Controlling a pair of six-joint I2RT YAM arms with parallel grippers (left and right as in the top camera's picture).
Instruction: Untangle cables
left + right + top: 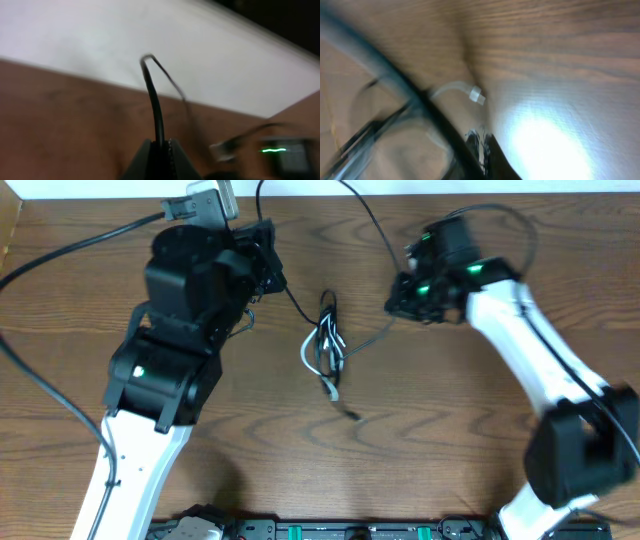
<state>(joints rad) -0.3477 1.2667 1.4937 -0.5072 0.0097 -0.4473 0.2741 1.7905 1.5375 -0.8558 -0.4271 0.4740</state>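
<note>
At the middle of the table (430, 460) you have the cables (326, 345) bunched together, black, white and grey. Your left gripper (161, 146) is clamped on the black cable (154, 97), which arcs up from the jaws. Your right gripper (398, 302) sits near the bunch, but its wrist view is too blurred to tell its grip.

Two arms are counted: one left arm (160, 370) and one right arm (520, 330). One table (450, 450) is seen. Three cables are made out: one black cable (300, 305), one white cable (308, 355), one grey cable (370, 338).
</note>
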